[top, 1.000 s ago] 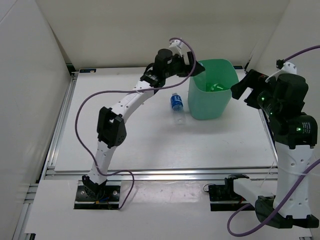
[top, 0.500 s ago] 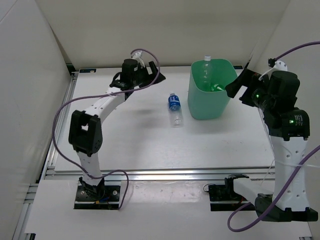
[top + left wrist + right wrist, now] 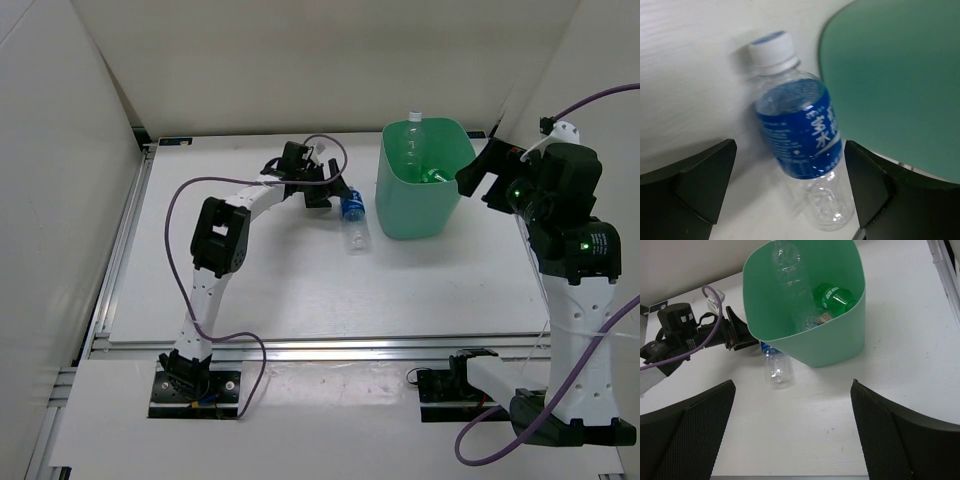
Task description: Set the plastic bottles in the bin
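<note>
My left gripper (image 3: 790, 147) hangs spread over the blue-label bottle (image 3: 799, 127) lying just left of the bin (image 3: 415, 215). My right gripper (image 3: 793, 384), also spread, hovers right of it.

**Four bottles, one bin**

Counting plastic bottles, four in all: one blue-label bottle (image 3: 800, 130), one plain clear bottle (image 3: 786, 280), one green bottle (image 3: 834, 297), one mostly hidden bottle with a coloured label (image 3: 819, 319). Just one mint-green bin (image 3: 832, 347). Two arms, left arm (image 3: 215, 240) and right arm (image 3: 570, 235). Two grippers, left gripper (image 3: 790, 150) and right gripper (image 3: 792, 385).
</note>
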